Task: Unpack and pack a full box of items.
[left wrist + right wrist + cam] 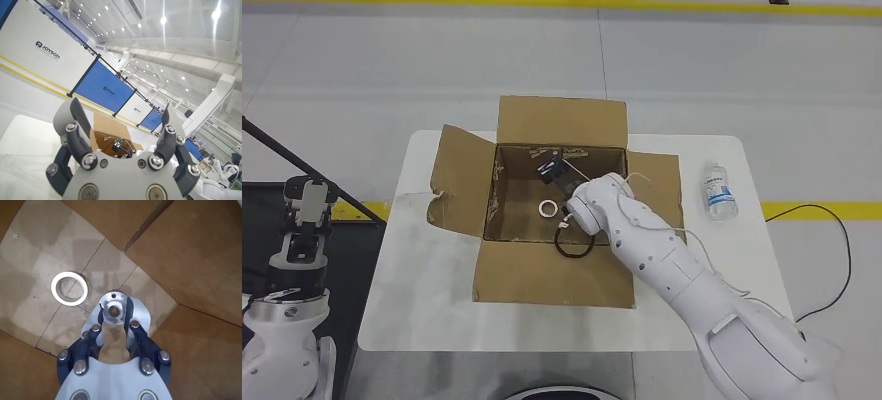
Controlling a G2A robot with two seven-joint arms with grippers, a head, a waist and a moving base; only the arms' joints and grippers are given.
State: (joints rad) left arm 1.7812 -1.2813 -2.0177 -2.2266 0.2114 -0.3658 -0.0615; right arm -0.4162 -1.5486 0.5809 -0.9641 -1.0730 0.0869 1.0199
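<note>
Right claw (114, 311) is down inside the box (189, 256), and it's opening: the two fingers are letting go of opposite edges of a round metal hub (111, 300). The hub lies dead centre between the pads, flat face and bore turned straight back up the claw's own line. It has no long side to worry about, just a disc being let go. Whether it rests on the cardboard floor or hangs just off it, I can't tell.

Off beyond the outer side of one finger lies a metal ring (55, 288), flat on the floor, near the hub but apart from it. The box walls rise all round the claw.

My read is that the way out is back along that axis, straight away from the floor, with no sideways drift toward the ring.

Left claw (121, 106) is spread wide with nothing in it, held off beyond the table (422, 300) edge and well apart from the box. A bottle (720, 190) lies outside on the table.
</note>
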